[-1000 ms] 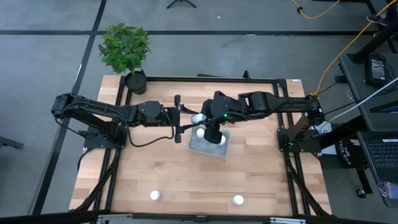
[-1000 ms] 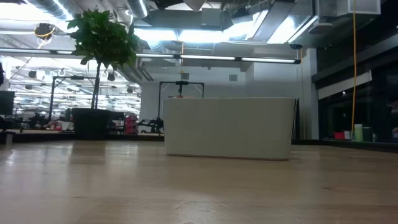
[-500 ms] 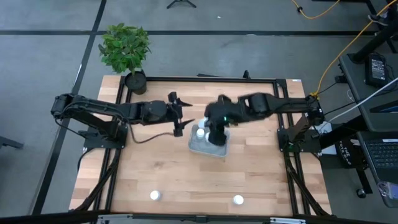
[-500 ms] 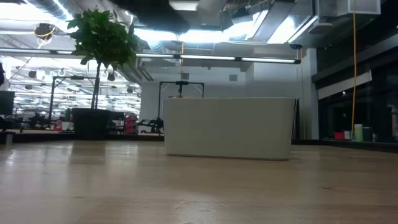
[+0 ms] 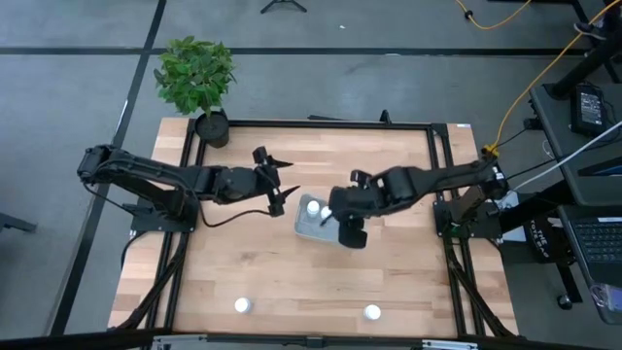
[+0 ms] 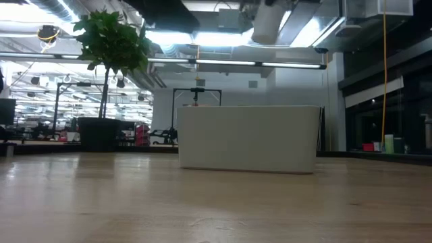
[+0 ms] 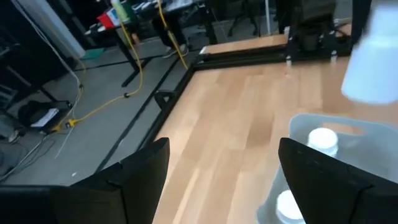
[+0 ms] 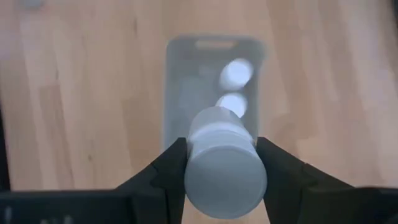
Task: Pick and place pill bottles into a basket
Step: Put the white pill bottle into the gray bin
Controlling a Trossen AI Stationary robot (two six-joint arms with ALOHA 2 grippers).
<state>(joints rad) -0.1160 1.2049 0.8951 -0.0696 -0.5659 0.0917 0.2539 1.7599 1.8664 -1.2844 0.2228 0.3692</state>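
Left hand [image 5: 289, 191] withdrawn; bottle [image 8: 224, 160] in right hand [image 8: 222, 163].

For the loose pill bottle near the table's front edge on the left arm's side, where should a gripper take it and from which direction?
Grip that pill bottle around its round body just under the cap, coming straight down from above. It appears to stand upright with its cap facing up and bare table all around, so the fingers can likely close on opposite sides unhindered. The open left gripper is the nearer one.
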